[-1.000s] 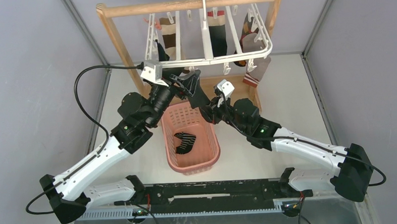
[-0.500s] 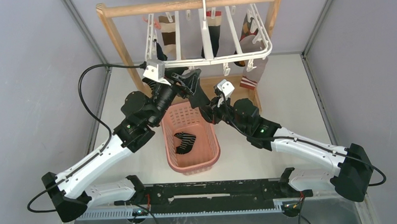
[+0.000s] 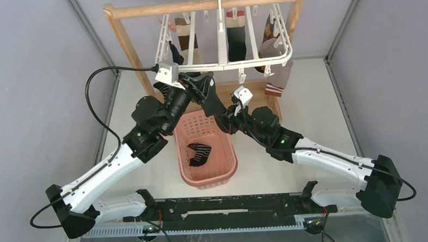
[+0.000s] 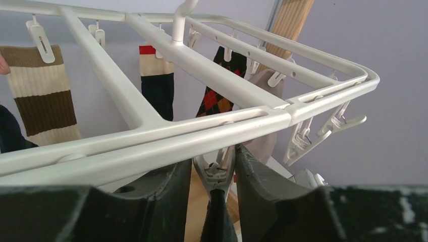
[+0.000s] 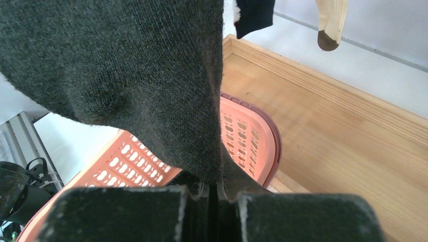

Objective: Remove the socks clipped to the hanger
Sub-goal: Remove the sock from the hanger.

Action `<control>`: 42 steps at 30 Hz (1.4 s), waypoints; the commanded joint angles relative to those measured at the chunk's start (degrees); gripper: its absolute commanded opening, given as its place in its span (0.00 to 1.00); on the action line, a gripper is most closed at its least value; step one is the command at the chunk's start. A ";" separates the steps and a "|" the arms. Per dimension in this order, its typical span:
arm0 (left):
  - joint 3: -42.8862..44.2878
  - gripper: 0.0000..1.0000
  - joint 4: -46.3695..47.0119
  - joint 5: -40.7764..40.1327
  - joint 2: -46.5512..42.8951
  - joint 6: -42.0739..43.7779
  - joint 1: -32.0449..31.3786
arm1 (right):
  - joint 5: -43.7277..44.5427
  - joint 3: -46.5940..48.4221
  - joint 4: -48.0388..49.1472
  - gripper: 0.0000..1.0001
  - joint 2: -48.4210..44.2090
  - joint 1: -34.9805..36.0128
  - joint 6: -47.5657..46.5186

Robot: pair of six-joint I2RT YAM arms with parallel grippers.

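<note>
A dark grey sock (image 5: 126, 75) hangs from a clip (image 4: 218, 169) on the front rail of the white hanger (image 3: 222, 44), at the upper centre of the overhead view. The left gripper (image 4: 214, 159) reaches up under that rail, jaws partway open and closed in against both sides of the clip. Below it, the right gripper (image 5: 214, 189) is fully closed on the sock's lower end, above the pink basket (image 3: 224, 164), which contains a striped sock (image 3: 198, 153). A banded sock (image 4: 43, 96) and an argyle sock (image 4: 219, 96) hang farther back. The hanger is hooked on a wooden rack (image 3: 196, 5).
</note>
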 commanded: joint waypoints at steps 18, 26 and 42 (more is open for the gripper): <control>4.87 0.00 -0.71 -0.27 0.04 0.51 -0.34 | -0.20 0.14 1.91 0.00 -0.77 0.28 0.72; 4.42 0.01 -0.79 -0.57 -0.46 0.69 -0.30 | -1.52 0.14 1.12 0.00 -1.12 2.04 0.30; 0.16 0.46 -1.08 -0.47 -3.49 -0.10 -0.34 | -2.98 0.12 -3.23 0.00 -0.60 7.78 1.58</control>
